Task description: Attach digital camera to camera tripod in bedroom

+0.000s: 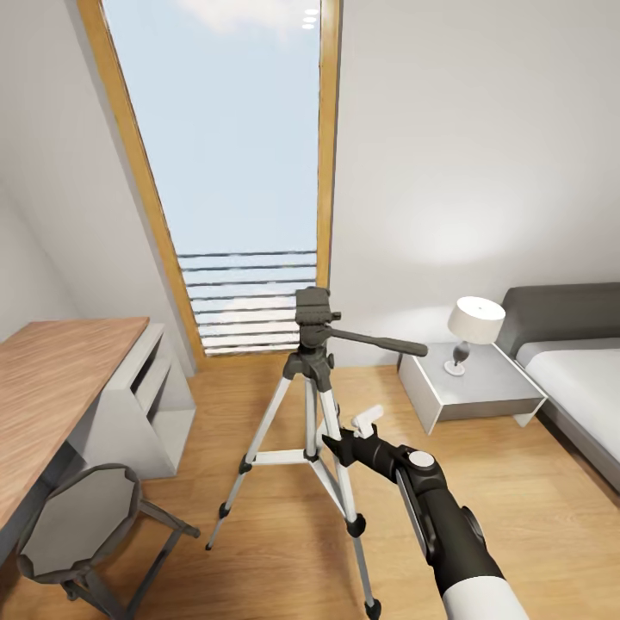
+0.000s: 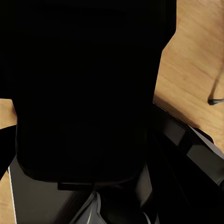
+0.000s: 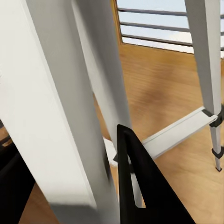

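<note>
Right gripper (image 1: 349, 441) on its black forearm, fingers spread around a silver leg of the camera tripod (image 1: 312, 379), tripod upright on wood floor (image 1: 258, 568) before tall window (image 1: 241, 172), stool (image 1: 82, 525) and tabletop (image 1: 52, 379) at left, nightstand (image 1: 482, 387) with lamp (image 1: 474, 327) and bed (image 1: 577, 370) at right, left gripper state cannot be told.

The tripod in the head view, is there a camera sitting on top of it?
No, the camera tripod has a bare black head with just its long pan handle sticking out; no camera is mounted there.
</note>
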